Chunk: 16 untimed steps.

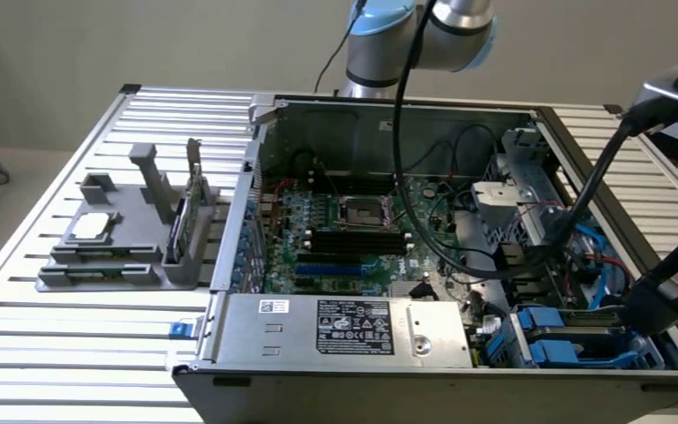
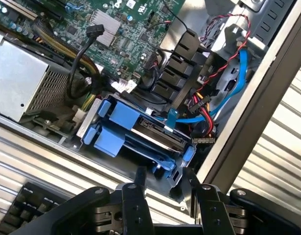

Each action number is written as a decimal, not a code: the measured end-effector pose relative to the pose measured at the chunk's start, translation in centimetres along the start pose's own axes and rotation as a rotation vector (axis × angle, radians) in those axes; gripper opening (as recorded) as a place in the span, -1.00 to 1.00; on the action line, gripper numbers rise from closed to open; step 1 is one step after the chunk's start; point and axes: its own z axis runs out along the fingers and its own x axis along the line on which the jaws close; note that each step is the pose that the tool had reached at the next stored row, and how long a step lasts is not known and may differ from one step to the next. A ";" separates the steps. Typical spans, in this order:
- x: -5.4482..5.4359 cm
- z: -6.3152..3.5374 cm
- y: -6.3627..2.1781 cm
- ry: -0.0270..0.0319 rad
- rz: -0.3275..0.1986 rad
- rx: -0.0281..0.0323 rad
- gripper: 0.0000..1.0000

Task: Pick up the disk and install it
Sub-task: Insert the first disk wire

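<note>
The disk [image 2: 158, 136] lies in the drive bay at the case's front corner, its dark edge showing between the blue plastic carrier frame [image 2: 122, 122]. In the exterior view the blue carrier [image 1: 561, 340] sits at the front of the case towards the exterior view's right. My gripper [image 2: 163, 172] hovers just inside the case rim, a short way from the disk. It is open, with nothing between its black fingers [image 2: 139, 183]. In the exterior view the gripper [image 1: 657, 305] hangs over the case's edge beside the bay.
The big grey power-supply box [image 1: 339, 327] fills the case front beside the bay. Red, black and blue cables [image 2: 204, 115] crowd the bay's far end. The motherboard [image 1: 357, 230] lies behind. A grey fixture [image 1: 116, 247] holding a small silver chip [image 1: 94, 226] stands on the slatted table.
</note>
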 end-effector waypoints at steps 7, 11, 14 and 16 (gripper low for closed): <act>0.0 0.00 0.01 0.0819 0.060 -0.0345 -0.15; 0.0 0.00 0.01 0.1137 0.100 -0.0466 -0.15; 0.0 -0.01 0.01 0.1253 0.138 -0.0493 -0.15; 0.0 0.00 0.01 0.1265 0.170 -0.0481 -0.15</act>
